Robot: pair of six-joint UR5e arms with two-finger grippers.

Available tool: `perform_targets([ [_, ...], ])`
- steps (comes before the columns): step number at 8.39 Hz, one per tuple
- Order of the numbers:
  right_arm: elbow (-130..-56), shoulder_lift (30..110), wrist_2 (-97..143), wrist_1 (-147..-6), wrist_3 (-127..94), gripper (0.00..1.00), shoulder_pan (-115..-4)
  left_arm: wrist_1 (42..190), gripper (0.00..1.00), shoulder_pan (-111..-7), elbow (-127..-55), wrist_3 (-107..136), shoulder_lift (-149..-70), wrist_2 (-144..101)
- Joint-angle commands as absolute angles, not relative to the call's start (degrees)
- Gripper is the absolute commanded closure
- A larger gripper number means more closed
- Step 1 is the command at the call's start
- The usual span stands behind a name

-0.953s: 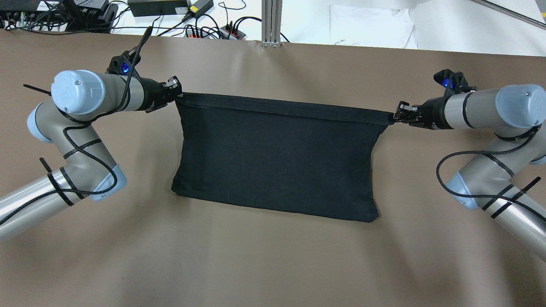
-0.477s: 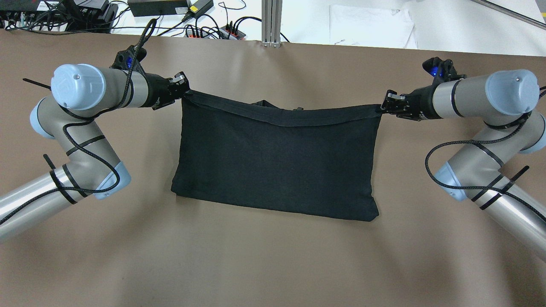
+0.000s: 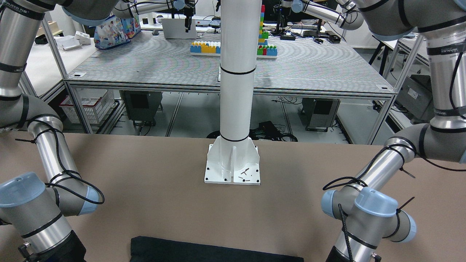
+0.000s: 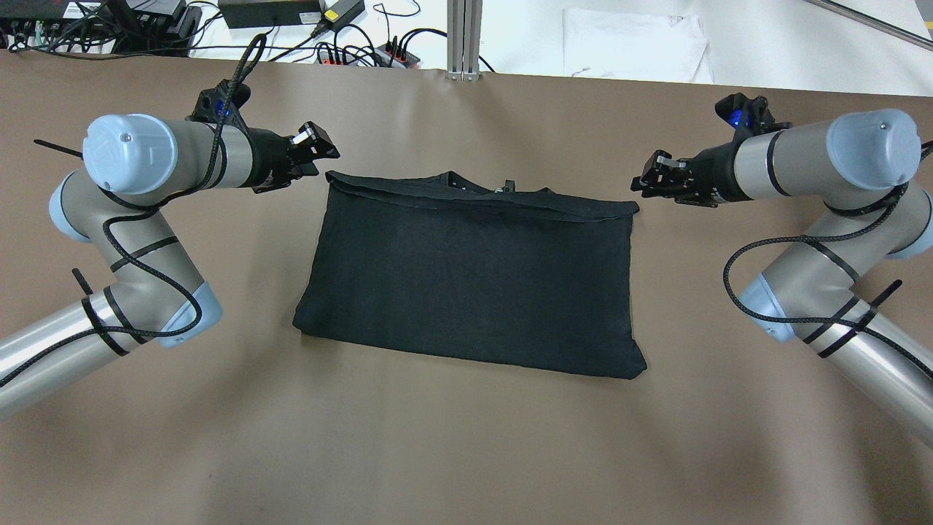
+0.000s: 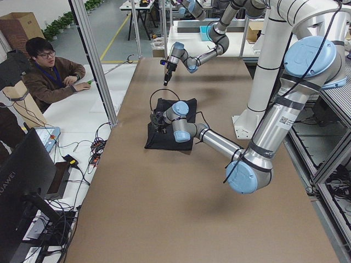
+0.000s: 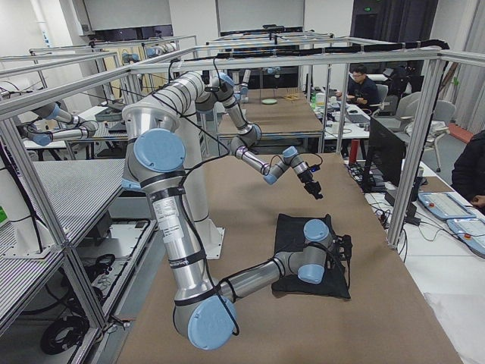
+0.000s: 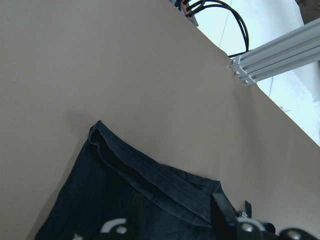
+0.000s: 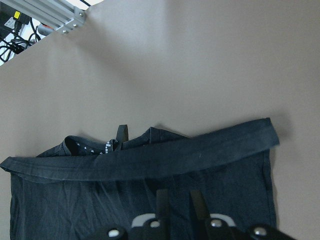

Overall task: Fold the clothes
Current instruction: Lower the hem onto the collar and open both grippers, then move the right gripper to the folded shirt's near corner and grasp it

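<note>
The black garment (image 4: 466,277) lies folded flat on the brown table (image 4: 466,437), its far hemmed edge doubled over and a collar peeking out behind it (image 8: 107,146). No white logo shows. My left gripper (image 4: 321,144) is open and empty, just off the garment's far left corner. My right gripper (image 4: 640,182) is open and empty, just off the far right corner. The left wrist view shows the garment (image 7: 100,200) below spread fingers (image 7: 220,212). The right wrist view shows the hem (image 8: 200,155) beyond its fingers (image 8: 161,200). The front-facing view shows only the garment's near edge (image 3: 204,253).
The robot's white column base (image 3: 233,165) stands on the table behind the garment. Cables and power strips (image 4: 364,51) lie past the far table edge, by an aluminium post (image 4: 464,36). An operator (image 5: 52,71) sits beyond the far edge.
Both grippers have let go of the garment's far corners, opened and risen slightly. The raised far edge has dropped onto the table, completing the fold.
</note>
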State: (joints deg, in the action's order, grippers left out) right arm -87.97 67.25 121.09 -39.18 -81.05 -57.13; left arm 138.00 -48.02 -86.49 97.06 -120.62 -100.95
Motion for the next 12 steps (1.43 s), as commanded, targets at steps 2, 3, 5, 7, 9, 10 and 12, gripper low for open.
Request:
perform_targets([
  [2,-88.06,67.59,121.55,-39.37,-81.47,0.06,-57.66,137.90,0.00,-47.90,-86.22,97.21,-120.67,-99.76],
  [3,-88.41,68.81,123.38,-39.29,-81.65,0.06,-57.13,137.90,0.00,-47.99,-86.48,97.21,-120.67,-99.76],
  [5,-91.04,74.24,129.26,-38.94,-86.19,0.06,-56.34,137.90,0.00,-48.08,-86.75,97.21,-120.59,-99.67],
  [7,-92.37,77.42,128.77,-38.41,-88.33,0.06,-52.23,137.90,0.00,-48.16,-87.36,97.21,-120.41,-99.41],
  [9,-92.73,77.96,127.54,-38.50,-90.34,0.06,-48.53,137.90,0.00,-48.16,-88.24,97.21,-119.62,-98.96],
  [10,-92.72,79.18,125.35,-38.41,-90.70,0.06,-46.43,137.90,0.00,-48.16,-88.42,97.21,-119.62,-98.96],
  [12,-92.64,79.98,122.00,-38.41,-90.79,0.06,-43.17,137.90,0.00,-48.16,-88.85,97.12,-119.53,-98.88],
])
